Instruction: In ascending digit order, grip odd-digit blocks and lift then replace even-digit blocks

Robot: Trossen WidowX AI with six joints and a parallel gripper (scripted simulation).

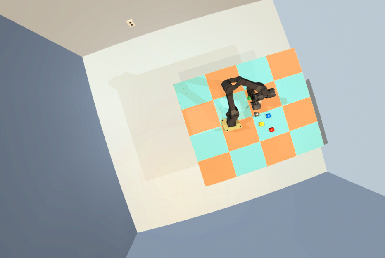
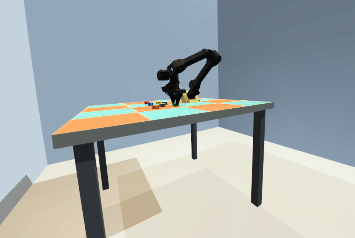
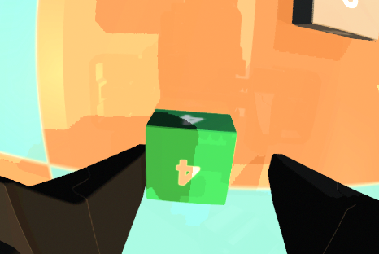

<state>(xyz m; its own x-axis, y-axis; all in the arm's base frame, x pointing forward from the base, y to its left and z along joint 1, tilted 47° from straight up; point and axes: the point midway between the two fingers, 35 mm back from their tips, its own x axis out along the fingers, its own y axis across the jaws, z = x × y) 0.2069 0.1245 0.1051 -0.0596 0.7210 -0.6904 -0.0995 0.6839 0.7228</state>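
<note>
The green block showing 4 stands on the table. My gripper is down at it with its fingers open around it. In the wrist view the left fingertip is right by the block's left side, and a gap shows between the block and the right finger. Whether the left finger touches is unclear. The pale block showing 2 lies at the wrist view's upper right. An orange block stands beyond it, hidden in the top view.
A dark grey block, a blue block, a yellow block and a red block stand to one side of the arm. Their digits are too small to read.
</note>
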